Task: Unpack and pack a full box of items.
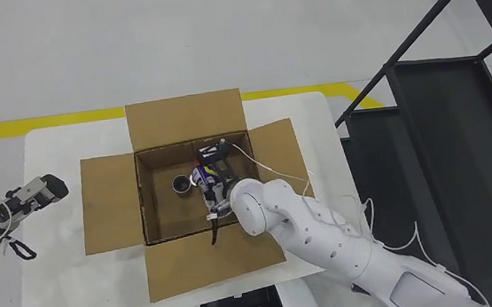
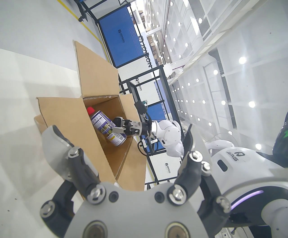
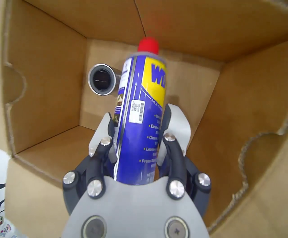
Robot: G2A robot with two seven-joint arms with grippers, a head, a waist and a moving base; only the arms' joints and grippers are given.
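An open cardboard box (image 1: pixel 185 119) stands on the white table (image 1: pixel 71 277), its flaps spread outward. My right gripper (image 3: pixel 139 115) is inside it, shut on a blue and yellow spray can (image 3: pixel 141 108) with a red cap, tilted at the box floor. The left wrist view shows that same can (image 2: pixel 102 124) and right gripper (image 2: pixel 118 129) within the box (image 2: pixel 67 117). From above, the can (image 1: pixel 204 177) is near the box's middle. A metal cup (image 3: pixel 102 78) stands upright on the box floor beside the can. My left gripper (image 2: pixel 121 130) hangs open and empty by the table's left edge (image 1: pixel 32 196).
The metal cup (image 1: pixel 180 185) is the other item inside the box. A dark metal stair frame (image 1: pixel 440 135) stands to the right of the table. A yellow floor line (image 1: pixel 38 124) runs behind it. Bare table surface lies left of the box.
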